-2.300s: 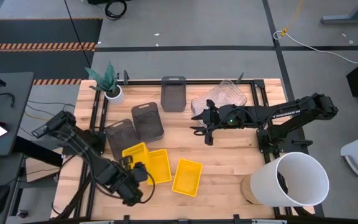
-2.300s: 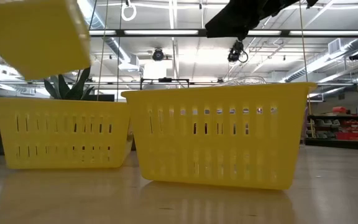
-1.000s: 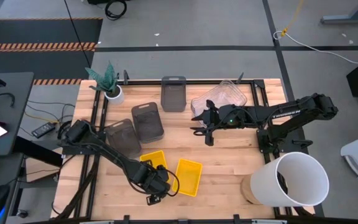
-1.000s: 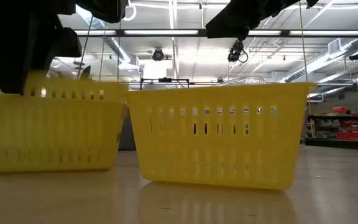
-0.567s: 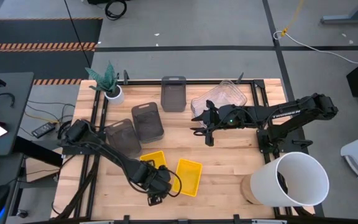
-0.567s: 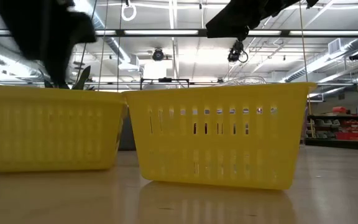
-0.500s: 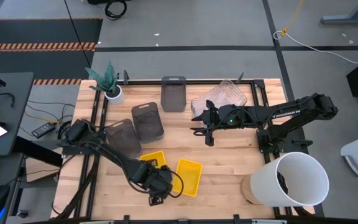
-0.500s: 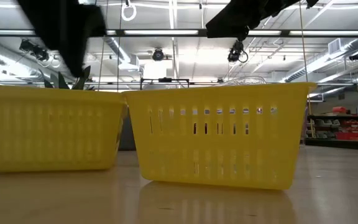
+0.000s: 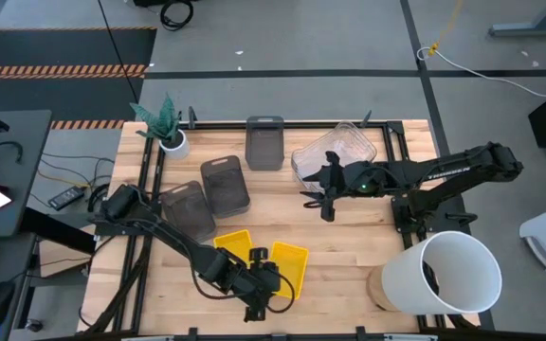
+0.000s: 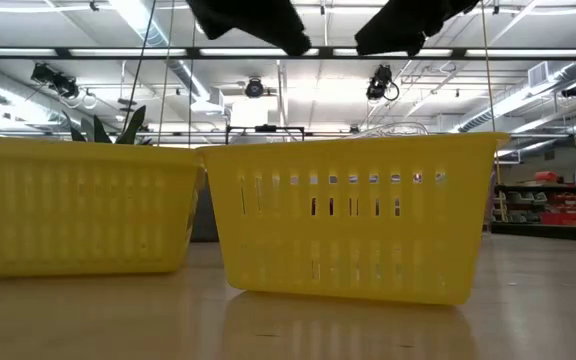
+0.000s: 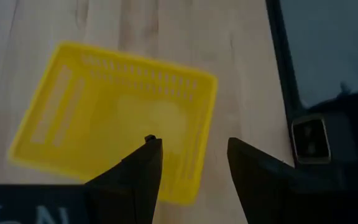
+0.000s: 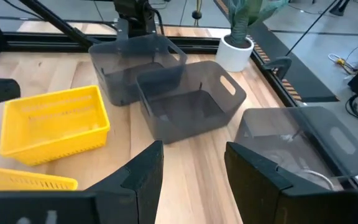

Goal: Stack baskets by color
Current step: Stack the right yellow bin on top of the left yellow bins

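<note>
Now the left gripper (image 9: 265, 301) hovers, jaws apart and empty, over the yellow baskets (image 9: 289, 268) at six o'clock; right gripper (image 9: 322, 199), likewise parted and empty, waits mid-table.

- Yellow baskets: two footprints on the table, one (image 9: 232, 246) just beside the other (image 9: 293, 260); whether either has another nested inside cannot be told.
- Dark grey baskets: three, each standing singly (image 9: 264, 142) (image 9: 226, 185) (image 9: 186, 210).
- Clear baskets: one pile (image 9: 337, 147); the number in it cannot be told.
- White bucket (image 9: 448, 275): one.
- Potted plant (image 9: 169, 133): one.
- Robot arms: two (image 9: 154, 227) (image 9: 444, 173).
</note>
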{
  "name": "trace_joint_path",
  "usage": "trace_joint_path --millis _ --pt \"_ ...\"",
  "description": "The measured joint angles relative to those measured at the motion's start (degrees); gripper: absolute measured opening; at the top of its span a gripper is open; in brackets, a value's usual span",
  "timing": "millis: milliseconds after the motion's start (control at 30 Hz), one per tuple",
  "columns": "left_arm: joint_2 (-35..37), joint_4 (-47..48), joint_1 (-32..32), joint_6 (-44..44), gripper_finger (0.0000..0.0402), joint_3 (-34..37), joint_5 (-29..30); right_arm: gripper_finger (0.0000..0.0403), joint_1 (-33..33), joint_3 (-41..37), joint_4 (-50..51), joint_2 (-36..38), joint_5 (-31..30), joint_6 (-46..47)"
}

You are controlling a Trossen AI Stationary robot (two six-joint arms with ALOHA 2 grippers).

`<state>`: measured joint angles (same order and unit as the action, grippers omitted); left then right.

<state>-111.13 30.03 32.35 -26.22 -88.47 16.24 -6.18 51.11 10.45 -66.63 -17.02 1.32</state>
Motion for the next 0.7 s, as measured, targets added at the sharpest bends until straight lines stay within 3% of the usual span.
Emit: trace_joint_path --millis 233,400,700 --pt "-3.23 -9.37 -0.37 7.33 0.0187 -0.02 0.08 0.0177 -3.41 0.01 3.25 2.27 -5.31 0.34" --pt "-6.13 -9.01 -0.64 7.41 0.0184 0.02 -3.88 0.0177 -5.49 -0.02 5.79 3.45 -9.30 1.47" --pt "-9.03 -9.89 -1.02 9.38 0.0162 0.15 -5.98 0.0177 -6.88 0.00 5.99 3.71 -10.03 1.51"
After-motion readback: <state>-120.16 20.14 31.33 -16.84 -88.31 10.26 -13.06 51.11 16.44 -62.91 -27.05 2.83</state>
